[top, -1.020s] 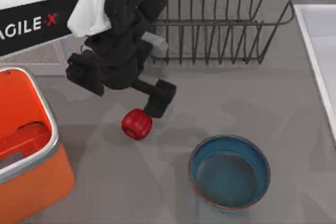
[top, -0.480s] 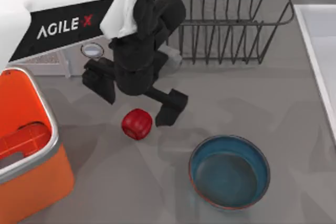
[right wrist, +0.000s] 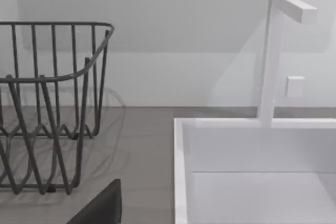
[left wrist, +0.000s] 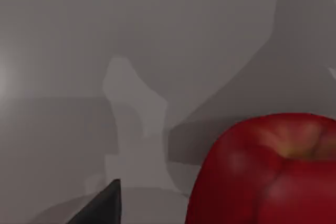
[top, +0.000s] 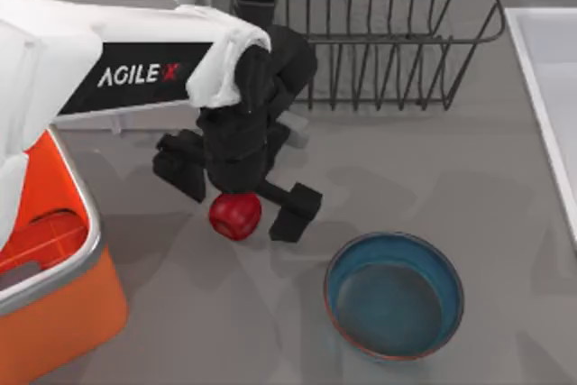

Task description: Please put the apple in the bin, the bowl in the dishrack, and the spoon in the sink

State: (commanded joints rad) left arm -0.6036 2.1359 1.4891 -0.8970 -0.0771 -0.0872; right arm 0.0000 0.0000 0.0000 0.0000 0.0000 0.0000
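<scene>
Top view: left tool [top: 240, 199] wide, fingers astride the apple [top: 235, 216]; bowl [top: 394, 296] apart.

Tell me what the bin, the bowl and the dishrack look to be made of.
Bin: likely orange plastic, smooth walls, with a shiny silver rim that looks like metal.
Bowl: probably glazed ceramic, blue-teal sheen and a thin reddish-brown rim.
Dishrack: dark grey wire, seemingly coated metal, thin upright bars.
</scene>
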